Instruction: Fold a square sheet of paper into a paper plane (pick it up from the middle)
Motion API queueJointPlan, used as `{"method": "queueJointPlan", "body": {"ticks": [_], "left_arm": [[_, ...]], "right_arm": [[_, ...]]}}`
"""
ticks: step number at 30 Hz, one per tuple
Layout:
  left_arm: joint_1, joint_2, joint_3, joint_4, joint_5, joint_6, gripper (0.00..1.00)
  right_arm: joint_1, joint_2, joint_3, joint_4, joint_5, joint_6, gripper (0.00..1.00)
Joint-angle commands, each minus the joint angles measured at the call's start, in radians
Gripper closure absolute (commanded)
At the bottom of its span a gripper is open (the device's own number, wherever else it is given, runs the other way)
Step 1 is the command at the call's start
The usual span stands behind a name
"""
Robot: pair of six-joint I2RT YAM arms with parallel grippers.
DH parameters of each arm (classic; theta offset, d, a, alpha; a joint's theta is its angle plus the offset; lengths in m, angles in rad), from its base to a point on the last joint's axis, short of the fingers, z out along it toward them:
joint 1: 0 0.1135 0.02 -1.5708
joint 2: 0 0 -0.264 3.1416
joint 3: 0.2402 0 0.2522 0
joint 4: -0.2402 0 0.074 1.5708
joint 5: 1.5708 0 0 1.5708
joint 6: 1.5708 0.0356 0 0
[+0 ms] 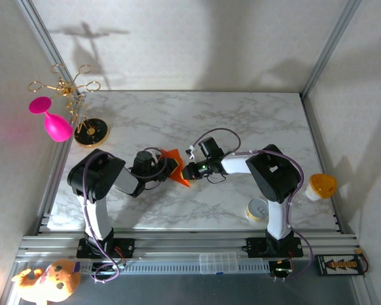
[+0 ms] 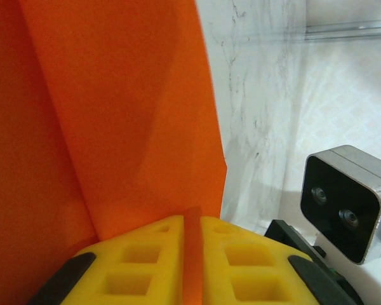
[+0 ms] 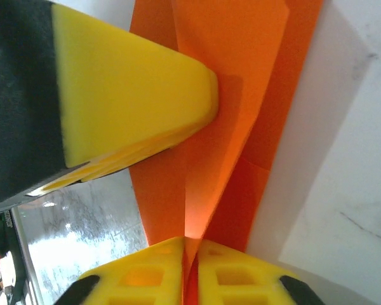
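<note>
The orange sheet of paper is folded into a small layered wedge with sharp creases and is held above the middle of the marble table. My left gripper is slightly open around its left side; in the left wrist view the paper runs up from between the yellow fingers. From the right, my right gripper is slightly open, and opening, at the paper's lower edge. In the right wrist view a crease rises from the gripper, and the left gripper's yellow finger presses on the paper.
A pink goblet and a gold rack on a black base stand at the far left. A small yellow can sits by the right arm's base. An orange-yellow cup is off the right edge.
</note>
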State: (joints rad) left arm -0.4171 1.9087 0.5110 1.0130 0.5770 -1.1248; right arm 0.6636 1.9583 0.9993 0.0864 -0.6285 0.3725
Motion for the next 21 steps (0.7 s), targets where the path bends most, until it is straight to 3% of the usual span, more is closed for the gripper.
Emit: {"method": "queueJointPlan", "body": {"ticks": [1,21], "left_arm": [[-0.005,0.022,-0.019,-0.016,-0.024,0.028,0.86],[-0.003,0.053,-0.045,0.016,-0.037,0.024,0.86]], "right_arm": [[-0.007,0.057,-0.012,-0.144,0.161,-0.029,0.83],[-0.013,-0.067,-0.011,-0.188,0.052,0.005,0.78]]}}
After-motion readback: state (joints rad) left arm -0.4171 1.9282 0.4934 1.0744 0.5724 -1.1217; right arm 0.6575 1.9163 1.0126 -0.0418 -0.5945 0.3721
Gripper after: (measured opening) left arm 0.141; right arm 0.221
